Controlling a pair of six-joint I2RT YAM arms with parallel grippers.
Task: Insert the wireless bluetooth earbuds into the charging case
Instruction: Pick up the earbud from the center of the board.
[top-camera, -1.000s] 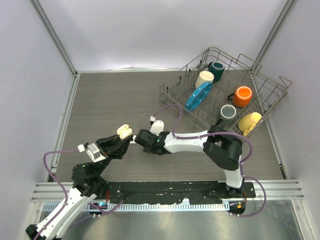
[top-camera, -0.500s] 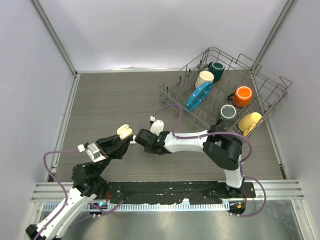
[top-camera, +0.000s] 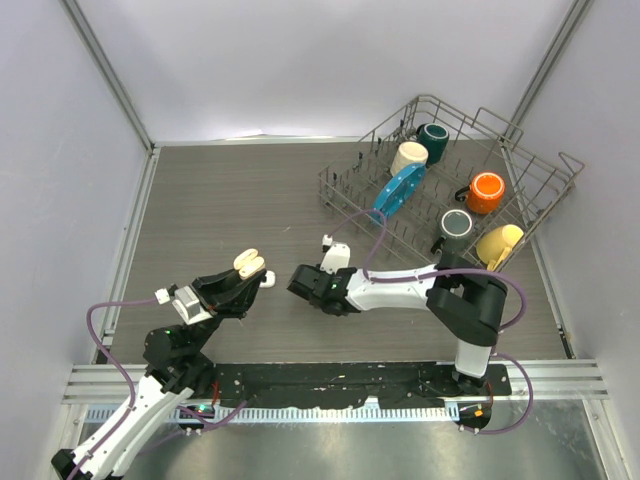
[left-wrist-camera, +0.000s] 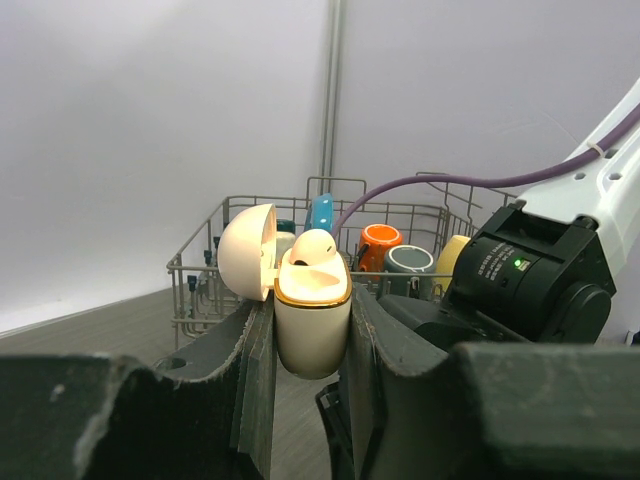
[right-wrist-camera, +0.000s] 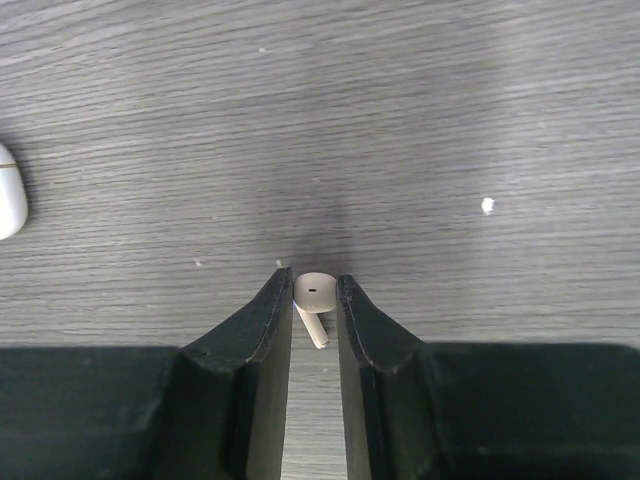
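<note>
My left gripper (left-wrist-camera: 312, 335) is shut on a pale peach charging case (left-wrist-camera: 312, 310) and holds it upright above the table. Its lid (left-wrist-camera: 247, 252) is open to the left, and one peach earbud (left-wrist-camera: 313, 249) sits in the case. In the top view the case (top-camera: 249, 263) is at the tip of the left gripper (top-camera: 243, 283). My right gripper (right-wrist-camera: 314, 285) is shut on a second peach earbud (right-wrist-camera: 314, 291), pinching its head with the stem pointing back between the fingers. In the top view the right gripper (top-camera: 303, 283) is just right of the case, apart from it. No white earbud shows clearly.
A wire dish rack (top-camera: 520, 180) stands at the back right with several mugs and a blue plate (top-camera: 396, 192). A small white rounded object (right-wrist-camera: 8, 205) lies at the left edge of the right wrist view. A small white thing (top-camera: 268, 280) lies beside the left gripper.
My right gripper has drawn back to the right. The left gripper and the case have not moved.
</note>
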